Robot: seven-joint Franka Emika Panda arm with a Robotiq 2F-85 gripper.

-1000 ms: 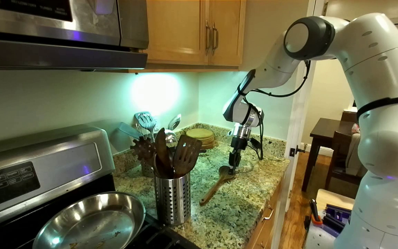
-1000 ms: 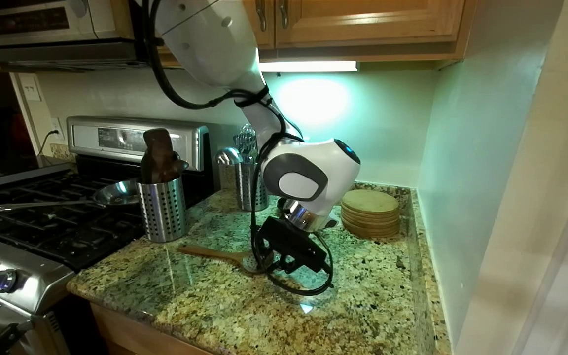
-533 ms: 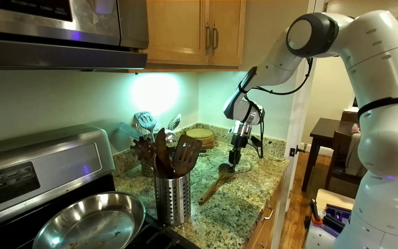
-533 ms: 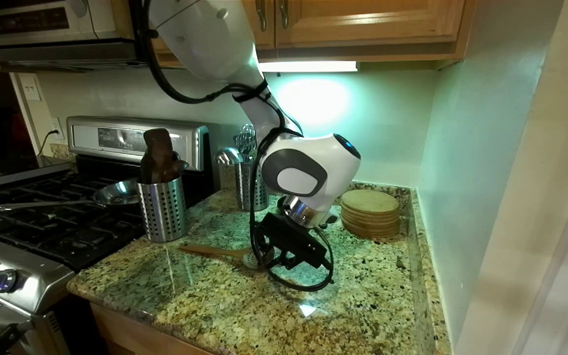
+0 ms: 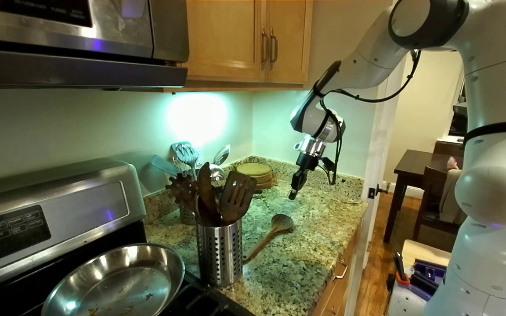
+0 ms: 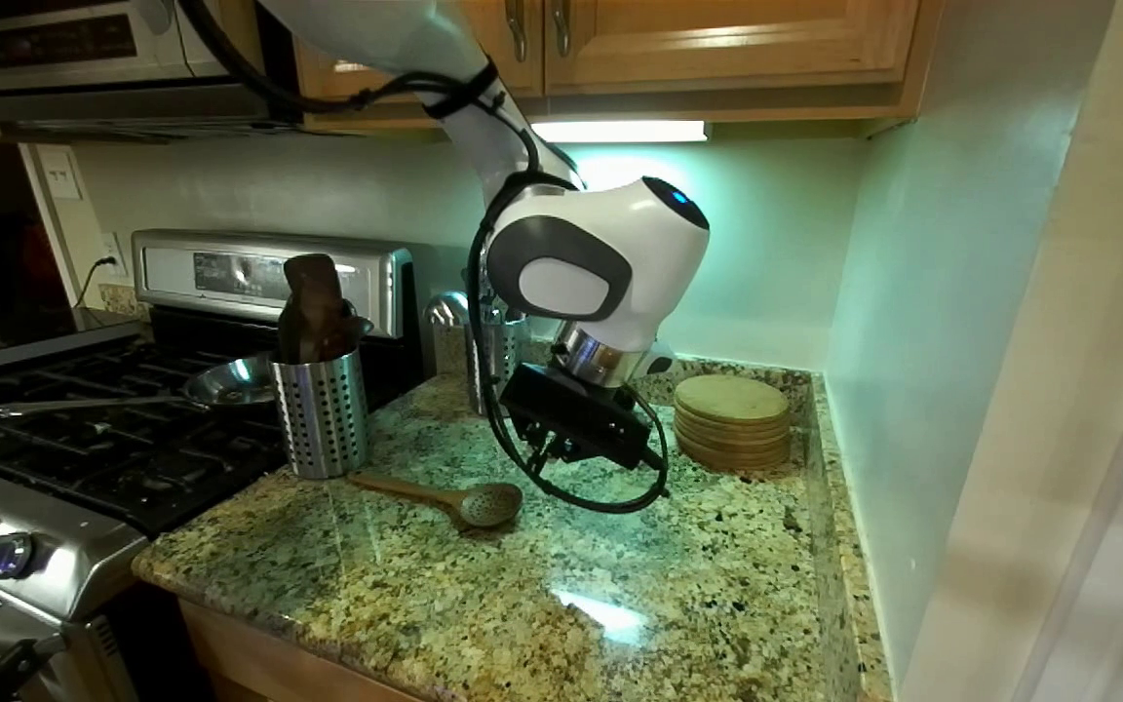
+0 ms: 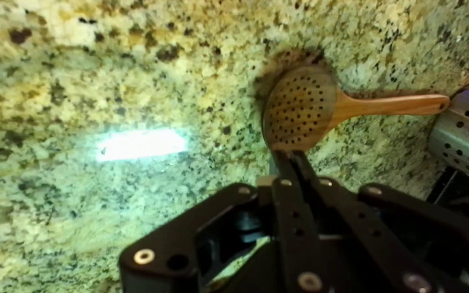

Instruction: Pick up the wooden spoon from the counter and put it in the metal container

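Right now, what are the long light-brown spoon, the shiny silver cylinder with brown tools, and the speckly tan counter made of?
The light-brown spoon looks like smooth wood: faint grain shows. The silver cylinder seems polished metal, probably steel, shining in bright streaks. The tan counter looks like glossy granite, speckled and mirroring light; imitation stone is possible.

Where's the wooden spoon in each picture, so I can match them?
In an exterior view: wooden spoon, below centre, handle pointing down-left.
In an exterior view: wooden spoon, below and left of centre, handle pointing left.
Wrist view: wooden spoon, upper right, handle pointing right.
Shared landmark: the metal container, near the handle's end in all three.
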